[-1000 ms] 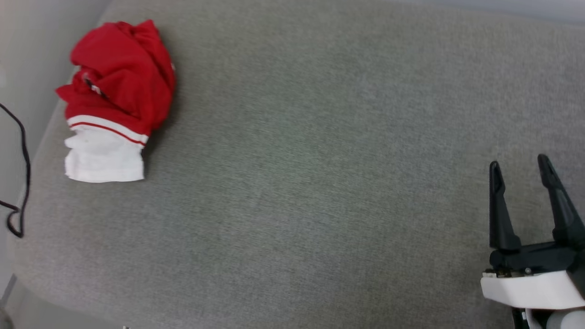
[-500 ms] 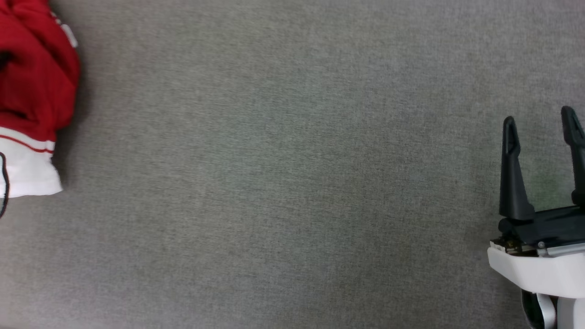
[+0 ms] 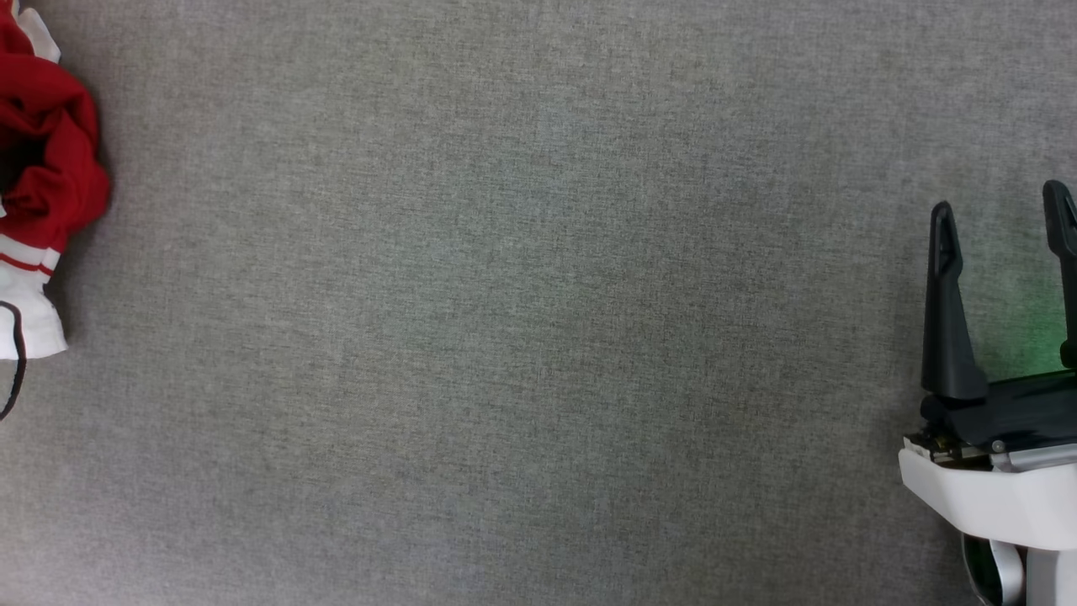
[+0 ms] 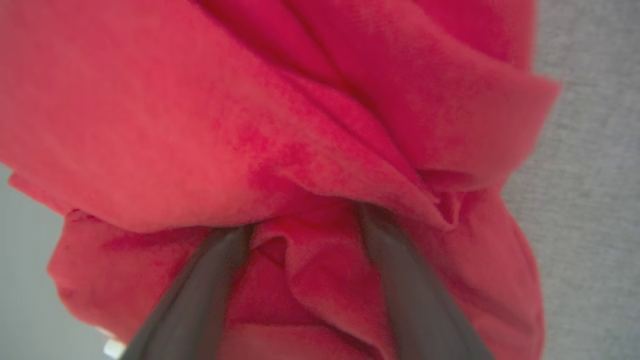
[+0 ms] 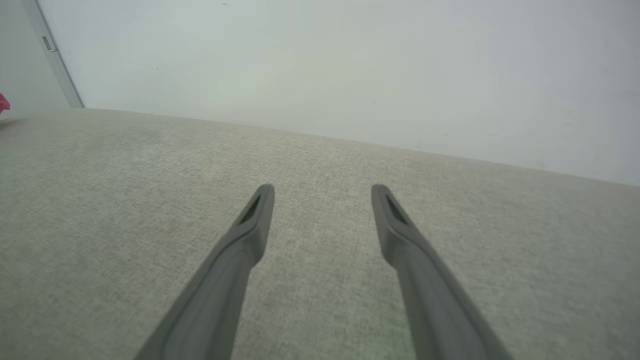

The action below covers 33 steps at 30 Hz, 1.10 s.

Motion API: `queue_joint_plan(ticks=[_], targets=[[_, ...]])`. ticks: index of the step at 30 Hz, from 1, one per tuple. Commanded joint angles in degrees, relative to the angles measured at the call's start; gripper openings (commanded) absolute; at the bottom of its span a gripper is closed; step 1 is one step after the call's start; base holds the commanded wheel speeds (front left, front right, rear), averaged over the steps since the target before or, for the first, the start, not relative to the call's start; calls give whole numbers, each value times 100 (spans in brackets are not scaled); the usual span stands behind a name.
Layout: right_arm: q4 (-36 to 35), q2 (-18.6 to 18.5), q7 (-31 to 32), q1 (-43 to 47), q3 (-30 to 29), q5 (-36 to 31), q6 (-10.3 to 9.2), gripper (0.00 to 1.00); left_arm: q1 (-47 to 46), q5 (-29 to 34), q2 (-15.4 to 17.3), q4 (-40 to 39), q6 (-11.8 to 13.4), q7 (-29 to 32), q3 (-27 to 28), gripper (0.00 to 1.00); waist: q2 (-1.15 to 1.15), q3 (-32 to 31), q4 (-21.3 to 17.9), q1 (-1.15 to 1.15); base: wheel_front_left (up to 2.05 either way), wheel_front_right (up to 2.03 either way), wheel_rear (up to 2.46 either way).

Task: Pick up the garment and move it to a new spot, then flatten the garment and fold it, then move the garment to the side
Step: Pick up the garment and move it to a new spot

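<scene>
Nearest, item one: right gripper (image 3: 1000,198), by the cushion's (image 3: 538,337) near right corner. White wrist housing, two dark fingers spread wide, nothing between them, tips pointing toward the far edge, a green glow on the fabric beside them.

Item two: cushion, grey woven cloth, flat; it carries everything listed.

Item three: garment (image 3: 50,168), on the left side of the cushion, well apart from the right gripper. Crumpled in a heap, red body bunched in deep folds, white sleeve with a red stripe at its near end.

Item four: left gripper (image 4: 305,220), pushed into the red folds. Fingers stand wide apart with a ridge of cloth between them, tips hidden under an overhanging fold; whether the cloth is pinched cannot be told.

Item five: cable (image 3: 15,370), thin, black, looped beside the white sleeve.

Item six: wall (image 5: 350,65), pale, plain, beyond the cushion's far edge.
</scene>
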Motion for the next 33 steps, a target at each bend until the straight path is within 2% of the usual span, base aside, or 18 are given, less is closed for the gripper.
queue_joint_plan(ticks=[1, 2, 5, 11, 19, 24, 33], targets=[[-12, 8, -12, -68, 3, -27, -4, 100, 277, 5, -327, 224, -6, 13, -288, 38, -1, -1, 6, 0, 0, 0, 0], [7, 8, -12, -70, 1, -30, -4, 100, 246, -23, -327, 270, -6, -13, -342, 0, -1, -20, 12, 0, 0, 0, 0], [83, 8, -12, -75, 27, 1, -4, 100, 127, -54, -195, 308, -6, -153, -480, 0, -1, -175, 34, 0, 0, 0, 0], [335, 8, -12, 73, 73, 173, -4, 100, -252, -96, 325, 101, -1, -487, -711, 0, -1, -789, 56, 0, 0, 0, 0], [687, 8, -11, 339, 114, 478, -4, 100, -709, -179, 807, -891, -2, -497, -1361, 0, -1, -1678, 71, 0, 0, 0, 0], [849, 8, -11, 446, 161, 646, -4, 100, -1107, -185, 836, -1647, -2, -324, -1911, 0, -1, -2103, -71, 0, 0, 0, 0], [995, 9, -12, 654, 189, 881, -4, 100, -1869, -254, 334, -2464, -2, -135, -2981, 0, -1, -2657, -772, 0, 0, 0, 0]])
